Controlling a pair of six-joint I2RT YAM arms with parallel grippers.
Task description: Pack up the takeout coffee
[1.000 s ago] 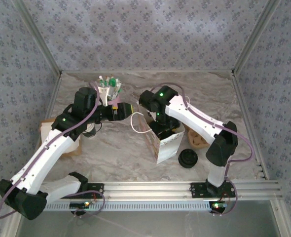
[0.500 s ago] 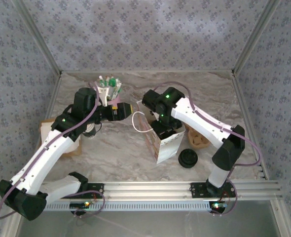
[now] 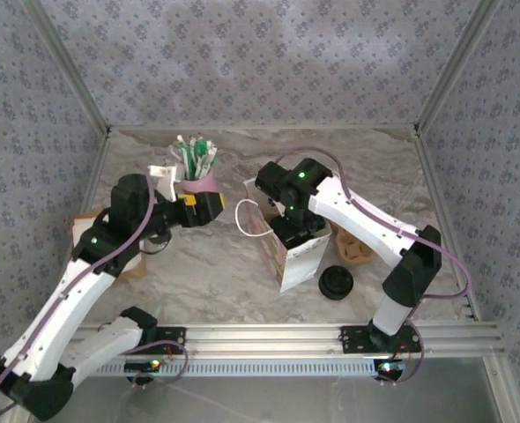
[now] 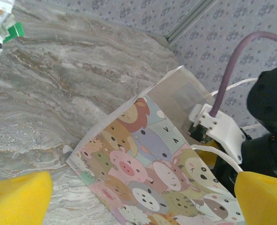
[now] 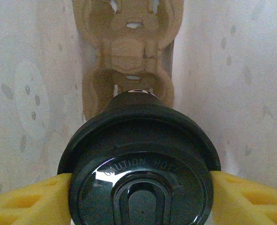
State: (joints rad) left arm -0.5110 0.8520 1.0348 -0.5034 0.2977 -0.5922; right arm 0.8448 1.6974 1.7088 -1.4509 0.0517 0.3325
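Clamping takeout coffee [image 5: 138,140], seemingly inside bag [image 4: 152,173]: right gripper [image 5: 141,196]

The left arm [image 3: 75,291] pulls back toward its own side and rises slightly, so the left gripper [image 3: 200,208] now sits farther from the bag [image 3: 297,257] than before. That retreat uncovers the pink cup of sachets [image 3: 198,172], earlier half hidden behind the wrist. The right arm [image 3: 366,225] swings its elbow outward and down, and its wrist shifts slightly right over the bag.
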